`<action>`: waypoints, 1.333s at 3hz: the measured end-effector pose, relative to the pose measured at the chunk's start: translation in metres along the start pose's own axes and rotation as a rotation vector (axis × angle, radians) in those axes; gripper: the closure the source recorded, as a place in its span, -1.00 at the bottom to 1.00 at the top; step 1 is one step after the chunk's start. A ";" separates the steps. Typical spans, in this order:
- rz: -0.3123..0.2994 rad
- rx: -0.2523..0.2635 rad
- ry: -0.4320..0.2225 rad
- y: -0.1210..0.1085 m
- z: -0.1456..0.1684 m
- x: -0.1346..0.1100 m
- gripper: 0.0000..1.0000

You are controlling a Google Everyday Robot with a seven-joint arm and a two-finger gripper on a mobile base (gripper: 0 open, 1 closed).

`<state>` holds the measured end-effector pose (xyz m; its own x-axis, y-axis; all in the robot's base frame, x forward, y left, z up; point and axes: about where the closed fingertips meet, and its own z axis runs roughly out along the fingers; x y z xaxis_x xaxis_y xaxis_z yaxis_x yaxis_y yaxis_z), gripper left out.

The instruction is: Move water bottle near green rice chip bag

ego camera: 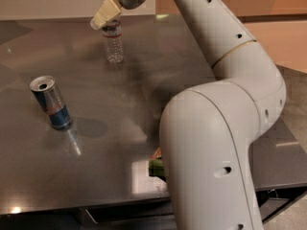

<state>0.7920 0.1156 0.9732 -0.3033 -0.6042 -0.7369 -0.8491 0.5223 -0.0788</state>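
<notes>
- My gripper [106,17] sits at the cap of the upright water bottle [114,46]; it is open, not clamped.
- The green rice chip bag [156,167] lies well apart toward the near edge, mostly behind my arm [211,143].

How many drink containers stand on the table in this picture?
2. The water bottle stands at the far side, with the pincer at its cap. The drink can stands to the left, nearer the camera. The arm may hide others.
</notes>
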 end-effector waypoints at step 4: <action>-0.022 -0.012 -0.055 0.000 0.015 0.003 0.28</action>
<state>0.7977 0.1224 0.9612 -0.2607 -0.5810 -0.7710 -0.8602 0.5023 -0.0876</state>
